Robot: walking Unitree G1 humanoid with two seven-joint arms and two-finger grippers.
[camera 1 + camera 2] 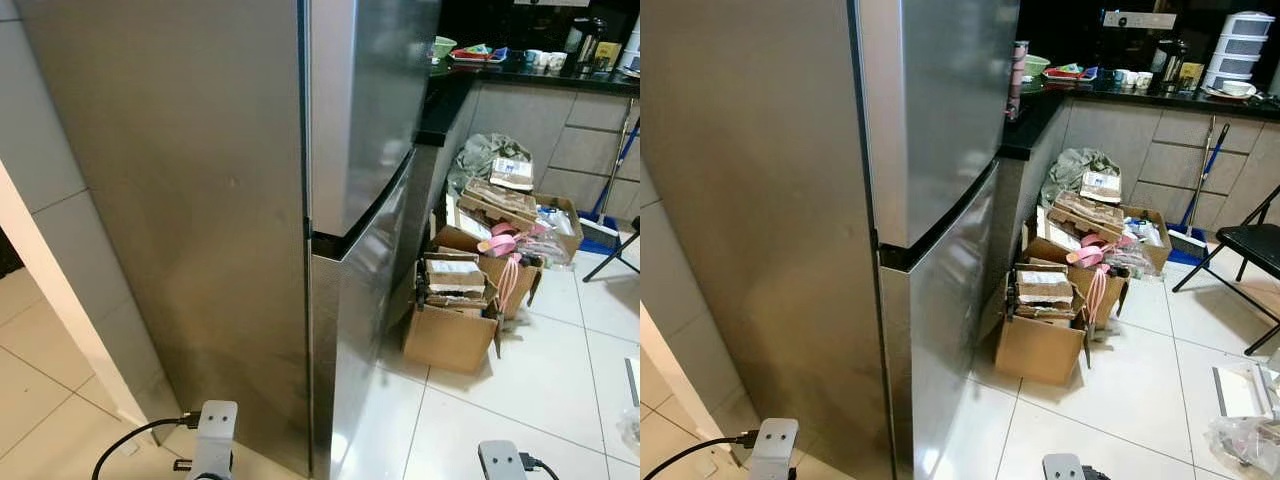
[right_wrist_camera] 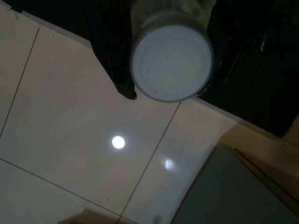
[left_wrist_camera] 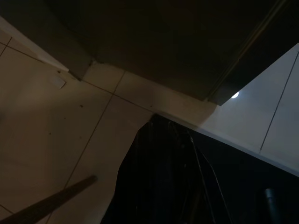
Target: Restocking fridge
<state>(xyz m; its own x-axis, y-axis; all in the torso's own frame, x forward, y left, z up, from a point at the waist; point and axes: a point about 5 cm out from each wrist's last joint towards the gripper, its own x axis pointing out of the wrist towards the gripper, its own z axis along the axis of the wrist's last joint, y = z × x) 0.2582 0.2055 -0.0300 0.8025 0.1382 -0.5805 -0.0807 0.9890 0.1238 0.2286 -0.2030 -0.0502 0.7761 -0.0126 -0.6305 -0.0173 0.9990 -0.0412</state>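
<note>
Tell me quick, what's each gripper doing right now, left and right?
Left gripper: hanging low over the floor tiles, too dark to tell open or shut.
Right gripper: shut on a white round container, held above the floor.

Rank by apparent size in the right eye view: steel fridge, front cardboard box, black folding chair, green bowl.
1. Steel fridge
2. Front cardboard box
3. Black folding chair, cropped and farther off, so unsure against the box
4. Green bowl
</note>
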